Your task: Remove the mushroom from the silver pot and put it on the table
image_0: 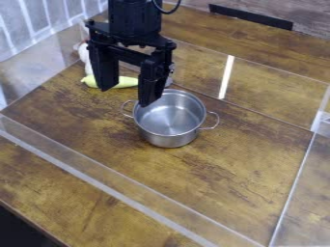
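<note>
Jaws spread wide apart, the gripper (125, 89) is hanging over the table (77, 125) just beside the silver pot (171, 120), partly hiding a yellow object (92, 81) behind.

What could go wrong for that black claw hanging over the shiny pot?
The open claw hangs at the silver pot's rim, so going down it might hit the rim and push the pot across the table. From this angle I see no mushroom in the pot, so it may grab nothing. A yellow thing lies just behind.
</note>
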Tool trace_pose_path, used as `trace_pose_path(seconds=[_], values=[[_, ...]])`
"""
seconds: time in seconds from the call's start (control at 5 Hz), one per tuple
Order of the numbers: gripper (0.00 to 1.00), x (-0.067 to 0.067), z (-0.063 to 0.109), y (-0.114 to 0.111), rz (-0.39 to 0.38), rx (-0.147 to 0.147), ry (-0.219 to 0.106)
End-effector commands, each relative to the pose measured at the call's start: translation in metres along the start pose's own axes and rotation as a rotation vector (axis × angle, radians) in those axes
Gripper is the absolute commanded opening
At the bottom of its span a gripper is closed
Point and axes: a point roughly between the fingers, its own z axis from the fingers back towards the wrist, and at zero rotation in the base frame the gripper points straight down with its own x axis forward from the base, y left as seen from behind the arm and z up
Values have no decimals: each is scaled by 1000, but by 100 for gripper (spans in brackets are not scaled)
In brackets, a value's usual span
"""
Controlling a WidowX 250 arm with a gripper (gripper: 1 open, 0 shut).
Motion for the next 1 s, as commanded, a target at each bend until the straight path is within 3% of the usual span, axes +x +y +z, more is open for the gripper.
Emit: trace_pose_path(seconds=[0.0,0.4,0.6,0.8], values=[[100,13,-14,5,18,-5,4],[100,52,-31,-10,43,-11,-32],[100,78,-29,-1,105,-18,-66],[100,88,-20,19,191,-19,-86]])
